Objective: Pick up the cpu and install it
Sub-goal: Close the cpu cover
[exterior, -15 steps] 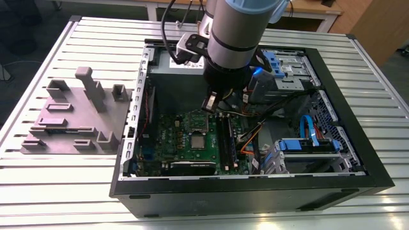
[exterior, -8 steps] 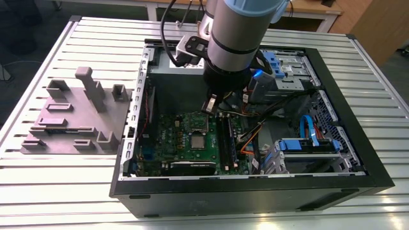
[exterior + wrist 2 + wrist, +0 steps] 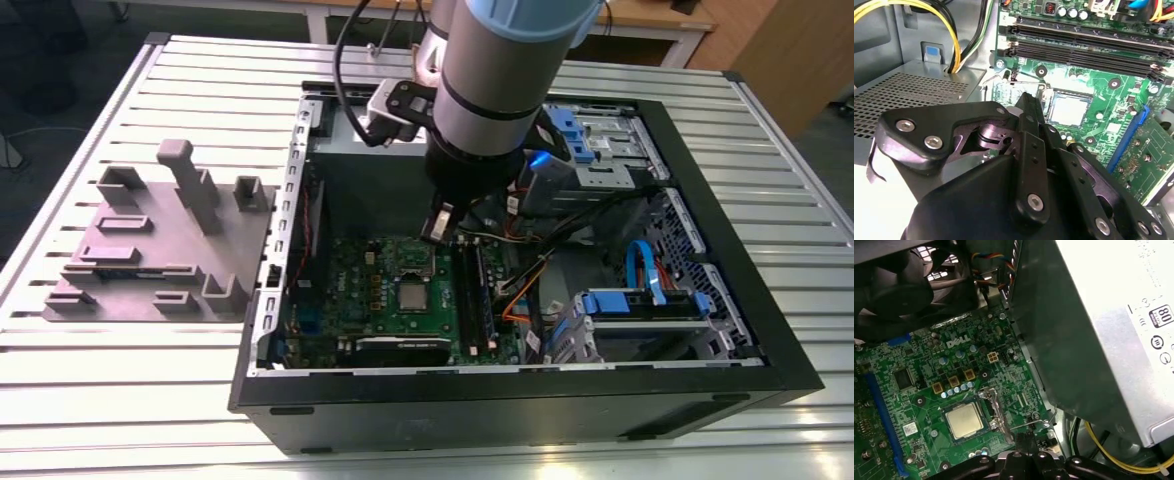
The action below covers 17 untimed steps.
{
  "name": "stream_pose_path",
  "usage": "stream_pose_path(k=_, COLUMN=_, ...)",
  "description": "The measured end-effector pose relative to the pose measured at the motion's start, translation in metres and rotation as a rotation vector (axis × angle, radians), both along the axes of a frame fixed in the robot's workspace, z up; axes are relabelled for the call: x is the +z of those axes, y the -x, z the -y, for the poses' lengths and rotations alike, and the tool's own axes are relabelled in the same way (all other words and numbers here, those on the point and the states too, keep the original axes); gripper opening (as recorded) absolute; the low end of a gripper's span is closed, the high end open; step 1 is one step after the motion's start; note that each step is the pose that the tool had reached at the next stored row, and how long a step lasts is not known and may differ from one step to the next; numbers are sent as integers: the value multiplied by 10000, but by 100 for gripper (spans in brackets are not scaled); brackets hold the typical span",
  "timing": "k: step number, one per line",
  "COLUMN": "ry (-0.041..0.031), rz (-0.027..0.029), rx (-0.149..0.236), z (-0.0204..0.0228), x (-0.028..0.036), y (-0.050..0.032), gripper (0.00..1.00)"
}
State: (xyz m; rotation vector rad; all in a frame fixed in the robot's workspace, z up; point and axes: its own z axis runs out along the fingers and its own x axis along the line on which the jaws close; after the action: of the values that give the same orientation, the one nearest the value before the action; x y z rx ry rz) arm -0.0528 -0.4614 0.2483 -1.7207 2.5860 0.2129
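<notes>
- Broadly, an open computer case [image 3: 747,385] is seen lying on a slatted metal table [image 3: 120,400], with the green motherboard [image 3: 354,285] flat on its floor and the grey power-supply box [image 3: 1114,330] standing beside the board.
- Above the board, the robot arm [image 3: 501,70] is reached down into the case, and the gripper [image 3: 442,222] is held over the board's upper part, near the memory slots [image 3: 1089,42].
- Close to the board's middle, the cpu [image 3: 415,296] is found lying flat in its socket, with the silver socket frame [image 3: 993,407] swung open just beside it; in both wrist views its metal top faces up [image 3: 964,420] [image 3: 1069,109].
- The chip is judged to be light, stiff and thin, with a smooth, slippery top and a fragile underside, so it is best taken by two opposite edges of the rim.
- In the second wrist view the fingers [image 3: 1029,117] appear pressed together to one narrow tip, nothing is seen pinched between them, and the tip is kept apart from the chip.
</notes>
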Motion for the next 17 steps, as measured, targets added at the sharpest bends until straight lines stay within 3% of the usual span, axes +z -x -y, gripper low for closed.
stream_pose_path(k=7, ry=14, rz=0, rx=0, z=28, x=-1, y=0, gripper=10)
stream_pose_path(k=12, ry=76, rz=0, rx=1, z=47, x=-1, y=0, gripper=10)
stream_pose_path(k=17, ry=88, rz=0, rx=1, z=94, x=-2, y=0, gripper=10)
